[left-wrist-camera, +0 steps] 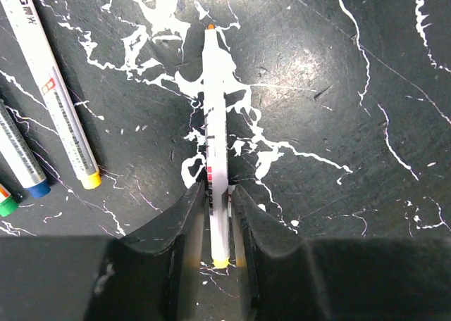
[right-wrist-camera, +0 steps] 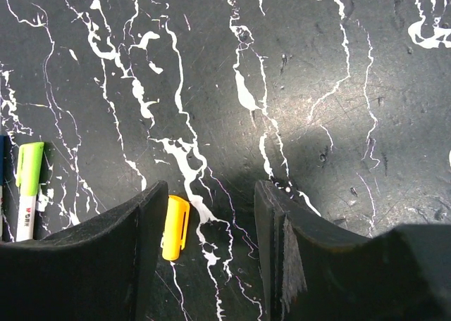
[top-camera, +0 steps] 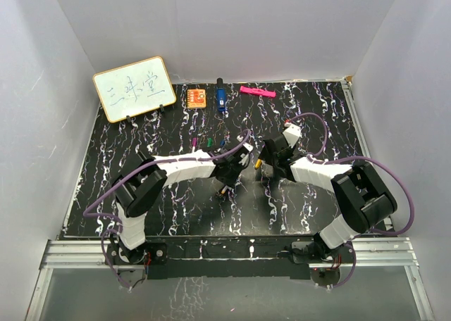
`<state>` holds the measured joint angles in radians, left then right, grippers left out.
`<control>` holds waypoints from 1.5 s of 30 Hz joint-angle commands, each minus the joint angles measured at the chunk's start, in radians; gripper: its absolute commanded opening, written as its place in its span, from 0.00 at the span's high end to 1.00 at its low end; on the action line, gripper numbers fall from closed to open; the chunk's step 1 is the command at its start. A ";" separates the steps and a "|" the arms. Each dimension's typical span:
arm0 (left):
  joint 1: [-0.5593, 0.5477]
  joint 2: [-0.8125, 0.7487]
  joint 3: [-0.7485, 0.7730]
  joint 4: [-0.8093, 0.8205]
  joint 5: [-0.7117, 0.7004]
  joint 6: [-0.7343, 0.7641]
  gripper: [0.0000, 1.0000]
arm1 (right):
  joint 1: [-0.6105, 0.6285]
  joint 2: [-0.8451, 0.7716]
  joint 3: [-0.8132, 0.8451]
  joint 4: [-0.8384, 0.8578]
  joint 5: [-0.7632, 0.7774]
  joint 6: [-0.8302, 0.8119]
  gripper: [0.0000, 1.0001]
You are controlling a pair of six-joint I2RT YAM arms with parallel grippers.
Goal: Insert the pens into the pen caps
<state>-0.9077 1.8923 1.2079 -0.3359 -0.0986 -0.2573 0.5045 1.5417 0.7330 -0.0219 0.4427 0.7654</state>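
Two grippers: both hung low over the middle of the table [top-camera: 317,110], near each other.
Left gripper [left-wrist-camera: 217,194]: matte black fingers [left-wrist-camera: 184,215] pressed in on both sides of the orange-tipped pen [left-wrist-camera: 213,110], clamped on its rear part.
Pen build: slim round white barrel with red and black print, a small orange tip and a yellow band at the tail.
Pen axis: ran straight away from the left wrist camera, tip pointing away, tail between the fingers. Could not tell whether the barrel rested on the table.
Right gripper [right-wrist-camera: 211,194]: curved black fingers stood wide apart, holding nothing.
Orange-yellow cap [right-wrist-camera: 175,227]: short glossy plastic tube with a clip, lying flat on the table between the right fingers, just beside the one on the view's left; long axis roughly along the fingers.
Other pens: yellow-ended pen [left-wrist-camera: 53,89], blue-ended pen [left-wrist-camera: 21,159] and a green end [left-wrist-camera: 5,201] lay side by side left of the left gripper. A green-capped pen [right-wrist-camera: 28,187] with a white barrel lay left of the right gripper.
Surface: black, white marble-like veins, fine scratches, slight sheen.
Room: plain white walls on three sides. A whiteboard [top-camera: 134,89] with blue writing stood propped at the far left. An orange card [top-camera: 196,97], a dark blue object [top-camera: 220,98] and a pink bar [top-camera: 256,91] lay along the far edge. An aluminium rail [top-camera: 232,254] ran along the near edge.
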 commanded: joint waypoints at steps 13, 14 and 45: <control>-0.015 0.184 -0.041 -0.175 -0.098 0.005 1.00 | 0.005 -0.061 -0.023 0.053 -0.031 0.035 0.54; -0.014 0.184 -0.041 -0.179 -0.099 0.005 1.00 | 0.006 -0.067 -0.027 0.052 -0.034 0.037 0.54; -0.002 -0.382 -0.113 -0.033 -0.211 0.001 1.00 | 0.138 0.124 0.131 -0.091 0.090 0.041 0.61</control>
<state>-0.9230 1.5452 1.0996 -0.3885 -0.3099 -0.2611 0.6361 1.6394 0.8074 -0.0879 0.4904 0.7959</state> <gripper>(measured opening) 0.098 0.401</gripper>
